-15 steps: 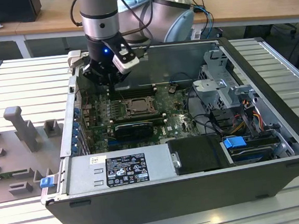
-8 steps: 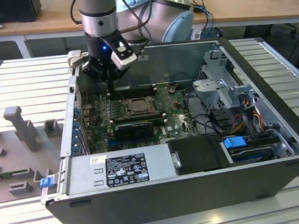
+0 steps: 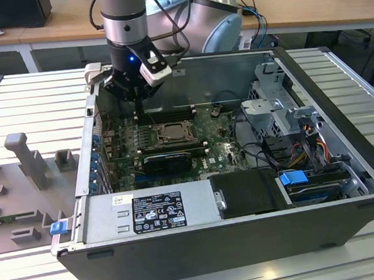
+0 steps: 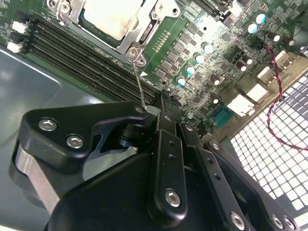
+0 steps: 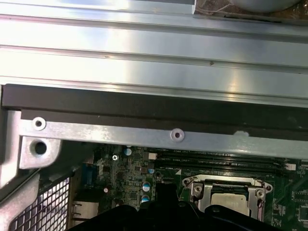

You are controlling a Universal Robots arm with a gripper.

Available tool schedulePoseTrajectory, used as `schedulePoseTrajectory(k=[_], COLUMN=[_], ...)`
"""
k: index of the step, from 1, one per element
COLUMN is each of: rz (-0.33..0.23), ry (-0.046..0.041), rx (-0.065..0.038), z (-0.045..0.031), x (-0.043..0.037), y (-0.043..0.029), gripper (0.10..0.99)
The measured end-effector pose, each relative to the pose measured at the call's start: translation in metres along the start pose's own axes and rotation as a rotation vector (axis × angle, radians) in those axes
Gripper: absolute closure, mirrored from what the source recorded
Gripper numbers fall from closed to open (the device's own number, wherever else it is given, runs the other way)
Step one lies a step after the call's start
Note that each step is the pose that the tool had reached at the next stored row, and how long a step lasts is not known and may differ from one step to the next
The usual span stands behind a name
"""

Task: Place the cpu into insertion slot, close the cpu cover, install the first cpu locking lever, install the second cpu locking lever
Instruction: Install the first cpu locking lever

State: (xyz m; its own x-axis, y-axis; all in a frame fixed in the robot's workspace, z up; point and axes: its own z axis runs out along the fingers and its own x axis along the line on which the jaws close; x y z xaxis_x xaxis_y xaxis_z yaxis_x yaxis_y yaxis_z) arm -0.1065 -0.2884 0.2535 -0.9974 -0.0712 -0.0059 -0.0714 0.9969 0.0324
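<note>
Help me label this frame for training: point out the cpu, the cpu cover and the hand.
cpu (image 4: 113,19): second wrist view, on its pale top face.
cpu cover (image 4: 144,30): second wrist view, on the silvery frame edge beside the chip.
hand (image 3: 137,92): exterior view, at its fingertips above the board.

The exterior view looks down at an angle from well back, taking in the whole open computer case (image 3: 236,241) on the ribbed tabletop (image 3: 31,102). The second wrist view sits close behind the end effector (image 4: 166,113), facing the green motherboard (image 4: 216,62). The first wrist view looks across the case's rim (image 5: 144,137). Both wrist views share the insertion slot (image 4: 120,21) (image 5: 226,192).
</note>
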Motion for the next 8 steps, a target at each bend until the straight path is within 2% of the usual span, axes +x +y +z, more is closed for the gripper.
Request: schedulePoseTrajectory(k=[8], rz=[0.000], ry=[0.0000], rx=[0.000], z=[0.0006], x=[-0.0057], y=[-0.0004], gripper=[0.980])
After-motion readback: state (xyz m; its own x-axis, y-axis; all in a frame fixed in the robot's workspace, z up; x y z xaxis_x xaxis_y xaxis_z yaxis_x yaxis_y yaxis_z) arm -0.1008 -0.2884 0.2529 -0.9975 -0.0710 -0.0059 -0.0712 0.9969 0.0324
